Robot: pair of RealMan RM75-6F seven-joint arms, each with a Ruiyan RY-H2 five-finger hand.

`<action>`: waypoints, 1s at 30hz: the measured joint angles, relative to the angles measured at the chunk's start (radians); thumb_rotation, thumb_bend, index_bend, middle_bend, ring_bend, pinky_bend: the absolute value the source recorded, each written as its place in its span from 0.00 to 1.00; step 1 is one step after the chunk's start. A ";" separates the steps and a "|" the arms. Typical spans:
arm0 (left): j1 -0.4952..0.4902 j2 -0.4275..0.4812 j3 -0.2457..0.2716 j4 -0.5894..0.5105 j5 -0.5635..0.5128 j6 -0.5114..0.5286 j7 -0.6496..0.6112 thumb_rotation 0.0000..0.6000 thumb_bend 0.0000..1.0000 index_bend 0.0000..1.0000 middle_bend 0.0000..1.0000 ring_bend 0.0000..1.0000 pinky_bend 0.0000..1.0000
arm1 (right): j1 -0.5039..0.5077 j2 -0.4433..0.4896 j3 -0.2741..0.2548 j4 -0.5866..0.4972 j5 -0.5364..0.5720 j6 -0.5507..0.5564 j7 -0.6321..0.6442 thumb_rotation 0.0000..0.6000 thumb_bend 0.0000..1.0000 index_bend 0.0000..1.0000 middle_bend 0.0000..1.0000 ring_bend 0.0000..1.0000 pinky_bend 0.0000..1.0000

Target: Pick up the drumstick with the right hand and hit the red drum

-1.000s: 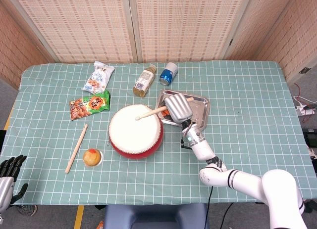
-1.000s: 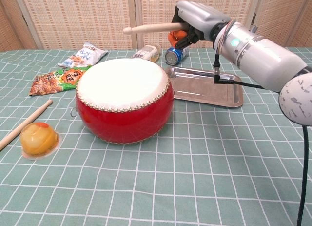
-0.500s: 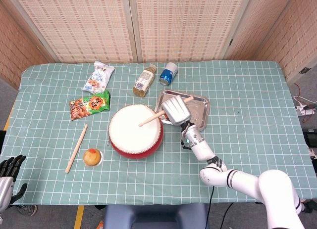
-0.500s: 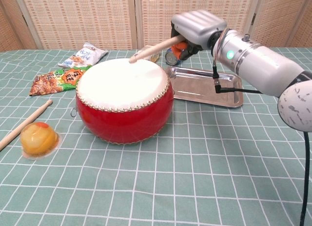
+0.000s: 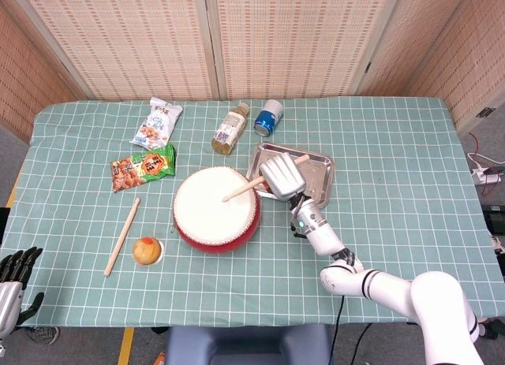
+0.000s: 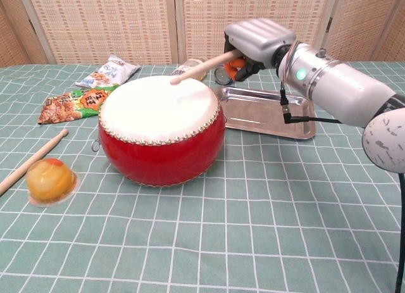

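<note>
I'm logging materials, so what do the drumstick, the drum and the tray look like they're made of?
Drumstick: pale unfinished wood, seemingly. Red drum: glossy red shell, material unclear, under a matte white head that could be hide or synthetic, pinned by studs. Tray: shiny metal, probably stainless steel, given its reflections.

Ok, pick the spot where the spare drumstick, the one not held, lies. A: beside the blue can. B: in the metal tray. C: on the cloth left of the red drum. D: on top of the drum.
C: the spare drumstick lies on the cloth left of the red drum, near the orange fruit cup.
</note>
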State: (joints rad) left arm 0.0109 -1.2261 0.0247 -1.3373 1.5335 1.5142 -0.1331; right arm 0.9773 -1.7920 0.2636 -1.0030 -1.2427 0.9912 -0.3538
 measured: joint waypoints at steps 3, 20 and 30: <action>0.001 -0.002 0.000 0.003 -0.001 -0.001 -0.003 1.00 0.33 0.04 0.05 0.00 0.00 | 0.001 -0.004 -0.016 0.012 0.005 -0.026 -0.097 1.00 0.72 1.00 1.00 1.00 1.00; 0.003 -0.001 0.001 0.002 0.004 0.007 -0.002 1.00 0.33 0.04 0.05 0.00 0.00 | -0.061 0.001 0.136 0.059 0.225 -0.059 0.161 1.00 0.72 1.00 1.00 1.00 1.00; 0.004 0.005 0.003 -0.012 0.001 0.003 0.011 1.00 0.33 0.04 0.05 0.00 0.00 | -0.050 -0.063 0.139 0.241 0.311 -0.194 0.157 1.00 0.61 0.98 0.93 0.89 1.00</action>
State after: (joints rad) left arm 0.0153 -1.2210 0.0274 -1.3493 1.5343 1.5169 -0.1222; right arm 0.9272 -1.8546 0.4023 -0.7616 -0.9321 0.7971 -0.1970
